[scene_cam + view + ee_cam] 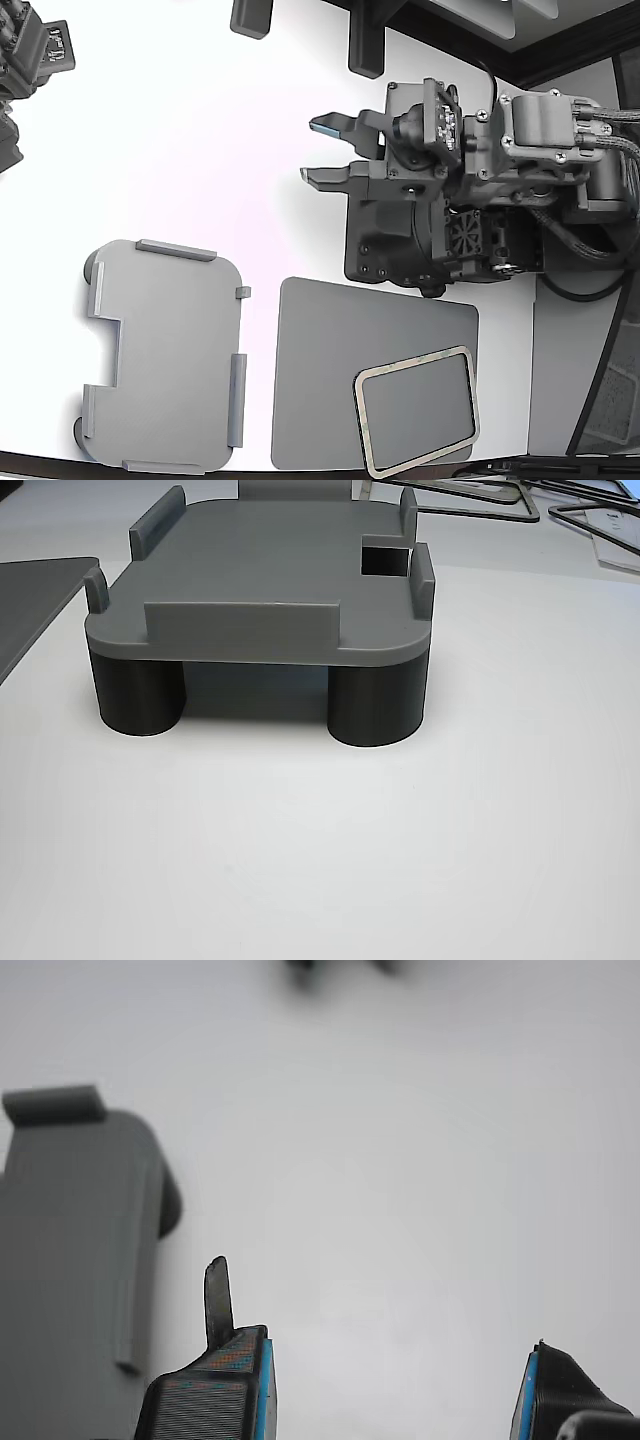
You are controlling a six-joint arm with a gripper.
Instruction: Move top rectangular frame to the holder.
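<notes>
Your top rectangular frame (417,410) lies flat on the dark grey mat (340,370), tucked into the mat corner nearest the exterior view's lower right and turned slightly askew to the mat's edges (its cream ring shows faint greenish marks, and the mat shows through its open middle). Nothing is touching it.

From the frame, look across the mat towards the exterior view's left and you find the holder (165,355), just beside the mat but apart from it, with nothing lying on it. You can see its raised edge tabs and the stepped notch on the side away from the frame. In the other view it (262,575) stands on short dark round legs above the white table (200,150).

Your gripper (322,151) hangs over bare table, beyond the mat's far edge from the frame and well apart from it. Its fingers are spread wide with nothing between them; in the wrist view the blue-edged fingertips (232,1380) frame plain table, with a holder (70,1290) edge off to one side.
</notes>
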